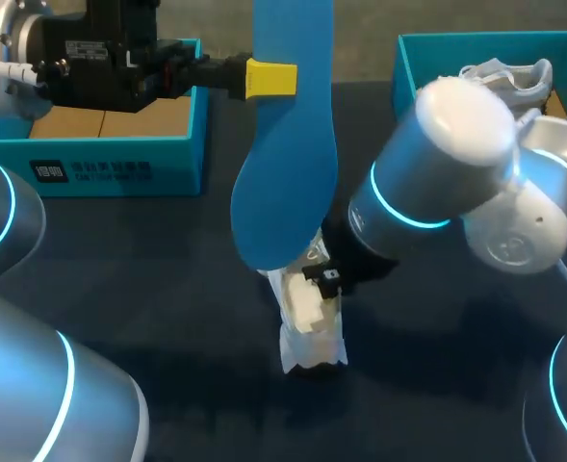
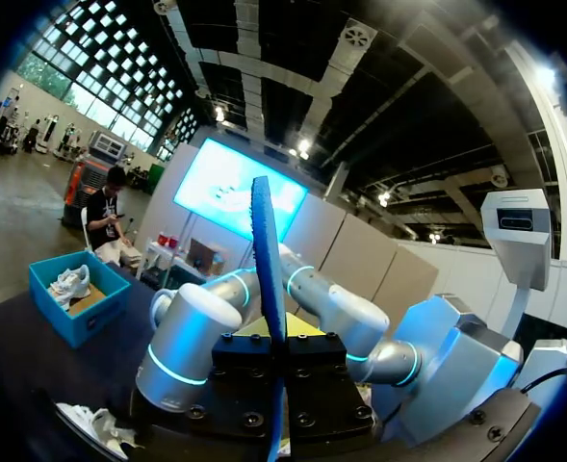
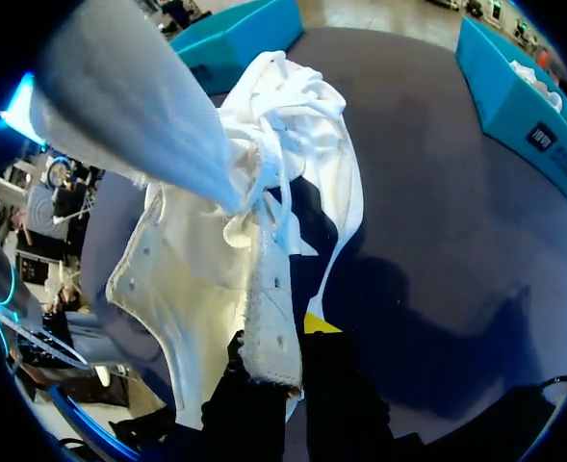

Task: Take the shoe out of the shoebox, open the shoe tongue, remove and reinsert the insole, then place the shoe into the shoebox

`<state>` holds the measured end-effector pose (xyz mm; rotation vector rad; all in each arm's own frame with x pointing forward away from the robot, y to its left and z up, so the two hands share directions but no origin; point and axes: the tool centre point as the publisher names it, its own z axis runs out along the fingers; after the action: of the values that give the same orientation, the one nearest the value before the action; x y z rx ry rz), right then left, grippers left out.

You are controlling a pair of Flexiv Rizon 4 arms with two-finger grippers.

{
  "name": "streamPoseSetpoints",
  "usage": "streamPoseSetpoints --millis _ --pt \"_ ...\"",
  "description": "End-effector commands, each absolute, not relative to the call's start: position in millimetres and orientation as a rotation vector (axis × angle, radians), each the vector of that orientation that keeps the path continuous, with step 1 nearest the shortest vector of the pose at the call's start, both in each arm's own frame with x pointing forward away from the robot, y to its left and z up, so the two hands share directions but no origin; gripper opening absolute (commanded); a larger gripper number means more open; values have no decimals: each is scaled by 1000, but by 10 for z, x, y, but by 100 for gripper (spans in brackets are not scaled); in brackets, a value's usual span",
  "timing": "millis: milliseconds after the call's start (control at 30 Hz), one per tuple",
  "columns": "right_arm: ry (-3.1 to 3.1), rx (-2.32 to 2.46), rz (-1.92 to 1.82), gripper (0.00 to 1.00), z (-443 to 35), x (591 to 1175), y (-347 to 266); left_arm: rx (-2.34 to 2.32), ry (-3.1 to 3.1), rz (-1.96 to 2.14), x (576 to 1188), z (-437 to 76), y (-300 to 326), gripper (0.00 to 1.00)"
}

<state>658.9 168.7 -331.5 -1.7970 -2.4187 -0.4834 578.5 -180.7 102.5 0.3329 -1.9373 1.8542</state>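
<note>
insole (image 1: 285, 183): blue, hangs upright in the upper middle of the head view. Its broad lower end hangs well above the shoe.
left gripper (image 1: 269, 79): yellow tips pressed on the insole's upper part from both faces. The left wrist view shows the insole (image 2: 264, 250) edge-on between them.
shoe (image 1: 310, 332): white, laces loose, on the dark table (image 1: 148, 289) at centre frame.
right gripper (image 1: 327, 277): pinched on the shoe's eyelet flap (image 3: 269, 327), seemingly keeping the mouth open.
shoebox (image 1: 119, 159): teal, upper left, well apart from the shoe.
handling, insole: likely light, thin and floppy. Held high, its free end can buckle, so feed it slowly.
handling, shoe: soft upper, probably light. The flap hold could slip or tip it, and the heel collar looks like a firmer grip.
</note>
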Motion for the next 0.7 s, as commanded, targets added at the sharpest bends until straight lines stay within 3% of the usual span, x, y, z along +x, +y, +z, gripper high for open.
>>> streamPoseSetpoints --millis 33,700 --pt "-2397 -1824 -526 0 -3379 6553 1690 334 -1940 1851 5789 1025 -1818 0" --pt "-2353 -1940 -435 0 -3537 6706 1760 334 -1940 1851 5789 1025 -1818 0"
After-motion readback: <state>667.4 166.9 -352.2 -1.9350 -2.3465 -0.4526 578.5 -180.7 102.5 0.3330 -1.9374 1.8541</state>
